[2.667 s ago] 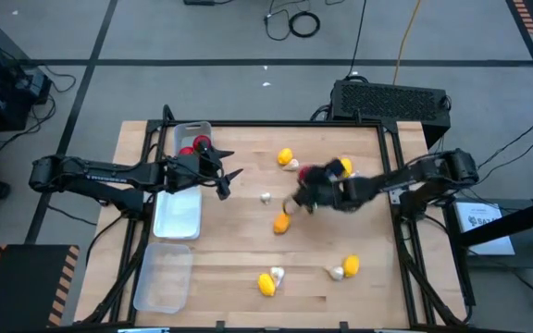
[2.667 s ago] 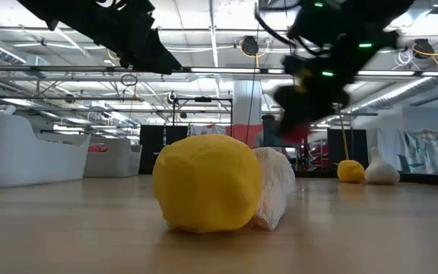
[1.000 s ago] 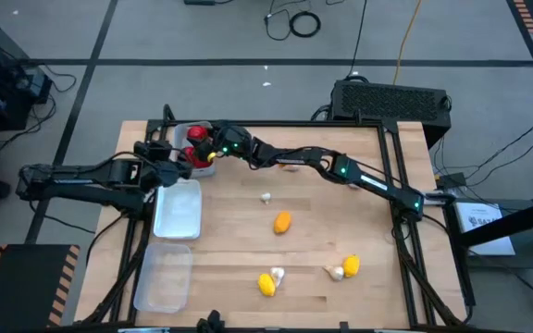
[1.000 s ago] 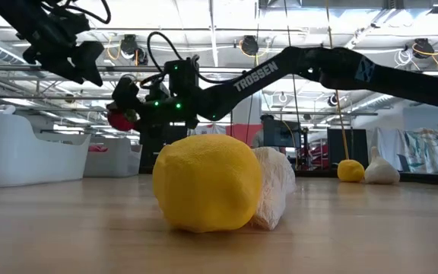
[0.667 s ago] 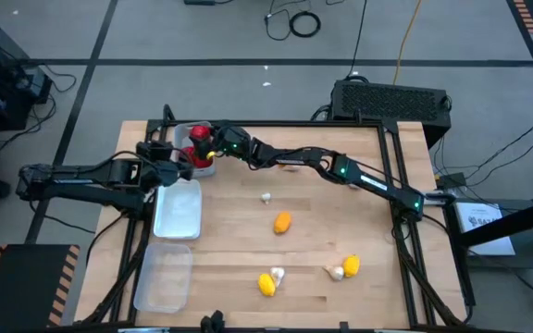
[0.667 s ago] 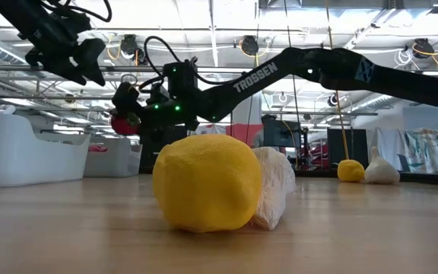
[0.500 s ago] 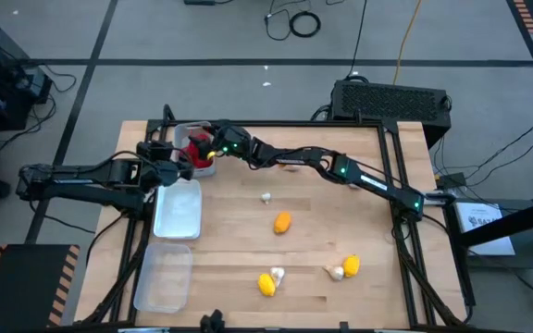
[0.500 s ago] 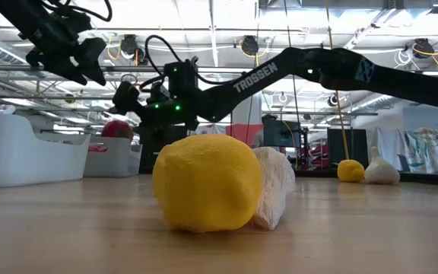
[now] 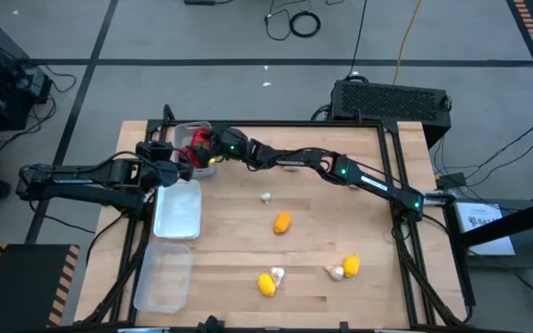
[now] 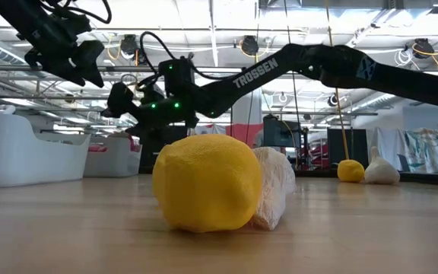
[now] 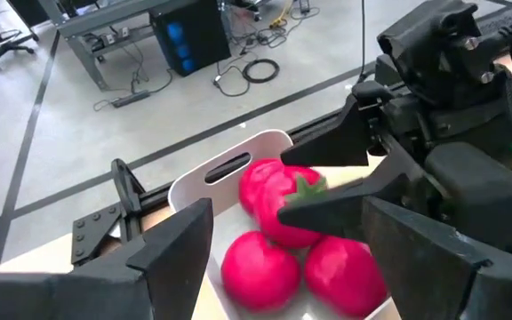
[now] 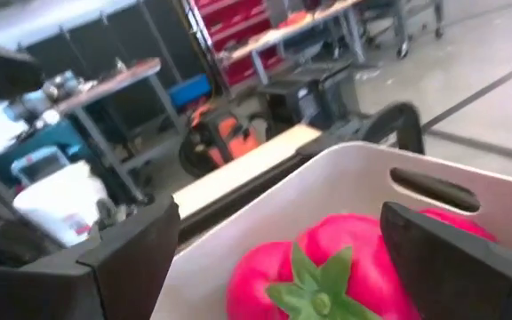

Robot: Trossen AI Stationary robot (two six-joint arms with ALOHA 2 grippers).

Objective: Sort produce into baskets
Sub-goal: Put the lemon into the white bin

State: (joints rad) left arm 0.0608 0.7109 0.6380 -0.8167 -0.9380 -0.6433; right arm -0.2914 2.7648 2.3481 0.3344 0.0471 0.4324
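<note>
The far-left tray (image 9: 191,129) holds several red round pieces (image 11: 260,267); one with a green stem (image 12: 327,267) lies on top. My right gripper (image 9: 204,148) hangs open just above this tray, its fingers on either side of the stemmed piece and clear of it; it also shows in the low view (image 10: 124,103). My left gripper (image 9: 174,168) is open and empty right beside it, at the tray's near edge. Yellow-orange ovals (image 9: 282,222) and whitish bulbs (image 9: 266,197) lie on the table.
Two more trays, a middle one (image 9: 177,211) and a near one (image 9: 163,277), line the table's left side. A yellow piece with a bulb (image 9: 268,280) and another such pair (image 9: 345,268) lie near the front edge. My right arm (image 9: 340,171) stretches across the far half.
My right gripper, over the far-left tray, has opened and let go of the red piece it held. The piece has dropped into the tray among the other red ones. The gripper has moved from the middle of the table to above the tray. My left arm has drawn back.
</note>
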